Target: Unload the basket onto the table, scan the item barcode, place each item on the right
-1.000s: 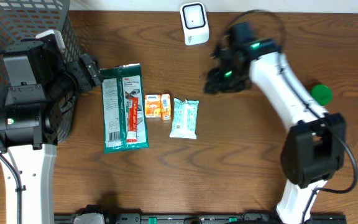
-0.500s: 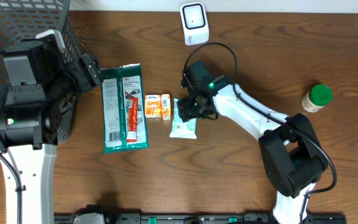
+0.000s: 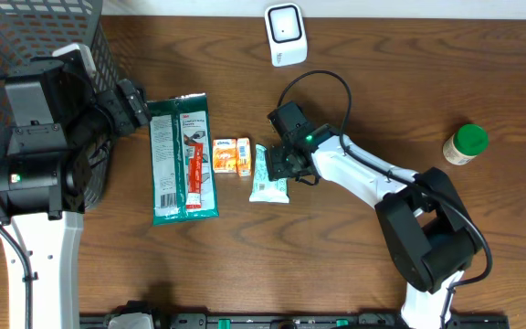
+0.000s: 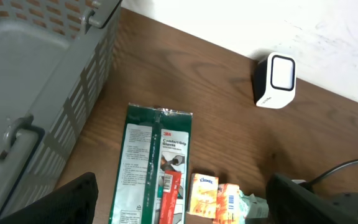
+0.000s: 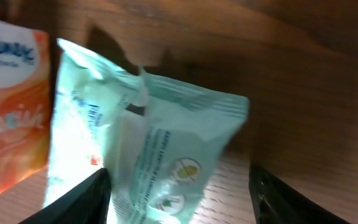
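Spread apart, the right gripper (image 5: 179,183) is held low over the teal tissue pack (image 5: 166,137). One finger is seen at each side of the pack and nothing is clasped yet. This straddle is judged to be set up for a pinch across the pack's width.

The pack is laid flat on the wooden table (image 5: 309,74). It is a soft, crinkled film pouch with a crimped end seal and a printed face, so it is likely to be squashed a little when pinched. Just beside it a small orange pack (image 5: 8,106) of soft, glossy film is seen.

Farther left a long green glove packet (image 3: 183,157) is laid flat. Beyond that the left gripper (image 3: 133,102) is held released and empty beside a grey mesh basket (image 3: 26,23).

At the far edge the white, rounded scanner (image 3: 284,35) is stood with its window turned toward the goods, where the barcode is to be presented.
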Robot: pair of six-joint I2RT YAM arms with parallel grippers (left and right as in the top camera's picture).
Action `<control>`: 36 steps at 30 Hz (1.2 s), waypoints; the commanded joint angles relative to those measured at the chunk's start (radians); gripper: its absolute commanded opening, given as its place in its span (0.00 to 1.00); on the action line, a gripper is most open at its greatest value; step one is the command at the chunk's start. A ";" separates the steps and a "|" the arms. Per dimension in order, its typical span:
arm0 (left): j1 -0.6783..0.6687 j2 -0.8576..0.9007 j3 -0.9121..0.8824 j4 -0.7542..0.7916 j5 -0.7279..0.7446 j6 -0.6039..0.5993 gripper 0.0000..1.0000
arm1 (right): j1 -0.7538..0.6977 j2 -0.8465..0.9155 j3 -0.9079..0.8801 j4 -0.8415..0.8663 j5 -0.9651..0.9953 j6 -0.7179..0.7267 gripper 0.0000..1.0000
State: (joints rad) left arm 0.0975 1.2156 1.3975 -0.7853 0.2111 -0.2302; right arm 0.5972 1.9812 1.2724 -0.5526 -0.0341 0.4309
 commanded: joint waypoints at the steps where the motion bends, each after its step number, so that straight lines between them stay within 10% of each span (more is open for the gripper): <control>1: 0.005 -0.001 0.005 0.000 0.006 0.012 0.87 | -0.020 -0.004 -0.024 -0.034 0.149 0.025 0.66; 36: 0.005 -0.001 0.005 0.000 0.006 0.012 0.87 | -0.177 -0.111 -0.026 -0.135 -0.025 0.097 0.89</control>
State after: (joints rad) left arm 0.0975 1.2156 1.3975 -0.7849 0.2115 -0.2302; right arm 0.4175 1.8149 1.2522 -0.6956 -0.0528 0.4866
